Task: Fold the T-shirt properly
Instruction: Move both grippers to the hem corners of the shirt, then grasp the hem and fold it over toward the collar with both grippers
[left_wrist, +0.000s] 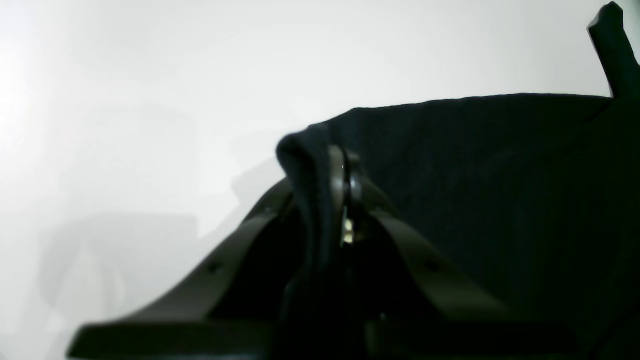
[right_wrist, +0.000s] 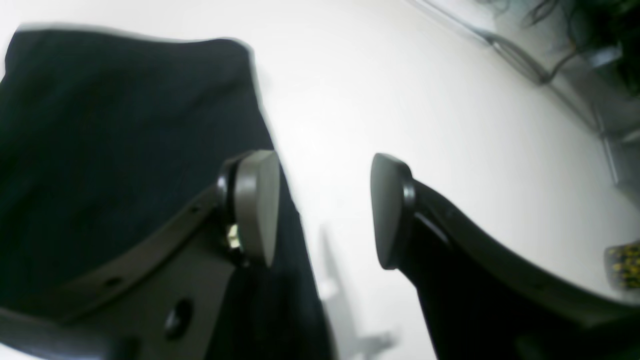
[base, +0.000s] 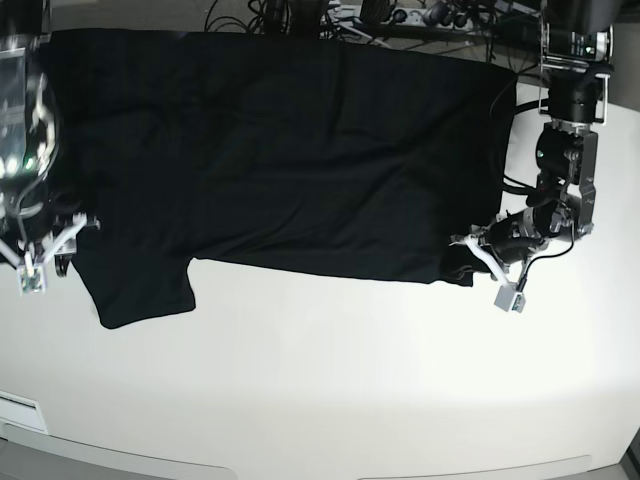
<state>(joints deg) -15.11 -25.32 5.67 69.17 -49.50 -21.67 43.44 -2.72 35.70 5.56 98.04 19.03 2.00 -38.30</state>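
The black T-shirt (base: 290, 150) lies spread, plain side up, across the far half of the white table, with one sleeve (base: 140, 290) pointing toward the front. At its right front corner my left gripper (base: 463, 250) is shut on a bunched fold of the T-shirt (left_wrist: 310, 160), which stands up between the pads. My right gripper (base: 48, 255) is at the shirt's left edge and stands open. In the right wrist view one fingertip (right_wrist: 255, 205) hangs over the black T-shirt (right_wrist: 100, 150) and the other over bare table; nothing is between them.
White table (base: 350, 380) stretches bare toward the front edge. Cables (base: 300, 15) run along the back edge, and cables (right_wrist: 525, 65) also show beyond the table in the right wrist view. A small yellow-and-black patterned thing (right_wrist: 622, 265) lies at the right edge.
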